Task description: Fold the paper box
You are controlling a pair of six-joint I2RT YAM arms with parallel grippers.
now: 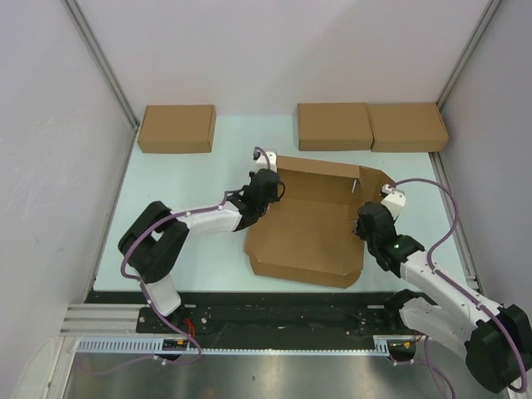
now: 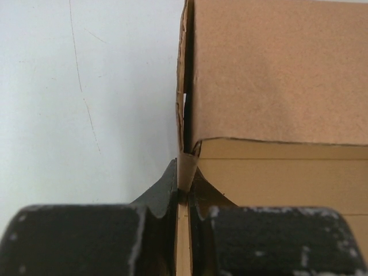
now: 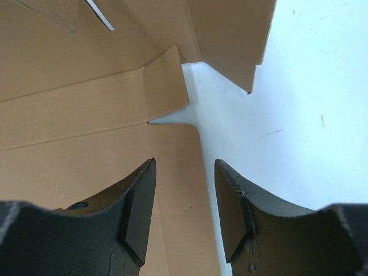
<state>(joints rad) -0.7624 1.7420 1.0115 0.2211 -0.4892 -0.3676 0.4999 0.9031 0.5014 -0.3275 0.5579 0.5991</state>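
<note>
Table (image 1: 191, 170), perhaps mint, walled, under paper box (image 1: 307, 237)

Pale table (image 1: 166, 179) carrying the paper box (image 1: 307, 241) between left gripper (image 2: 184, 185) and right gripper (image 3: 184, 172); three closed boxes (image 1: 176, 128) (image 1: 334, 126) (image 1: 407, 126) beyond both

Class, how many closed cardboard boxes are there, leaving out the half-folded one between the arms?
3. Left box at the far left; middle box and right box side by side at the far right. None seems hidden.
</note>
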